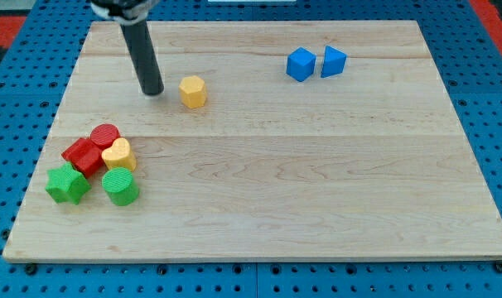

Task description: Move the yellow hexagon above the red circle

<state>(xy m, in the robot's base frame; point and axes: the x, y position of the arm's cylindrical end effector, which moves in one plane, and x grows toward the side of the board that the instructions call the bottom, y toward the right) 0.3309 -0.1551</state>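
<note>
The yellow hexagon (193, 91) sits in the upper left part of the wooden board (317, 182). My tip (152, 90) rests on the board just to the hexagon's left, with a small gap between them. The red circle (105, 135) lies lower left, at the top of a cluster of blocks. The hexagon is above and to the right of the red circle.
The cluster at the left holds a red block (84, 156), a yellow heart-like block (118, 154), a green star (67, 184) and a green circle (120, 186). Two blue blocks (301, 64) (333, 62) sit side by side at the upper right.
</note>
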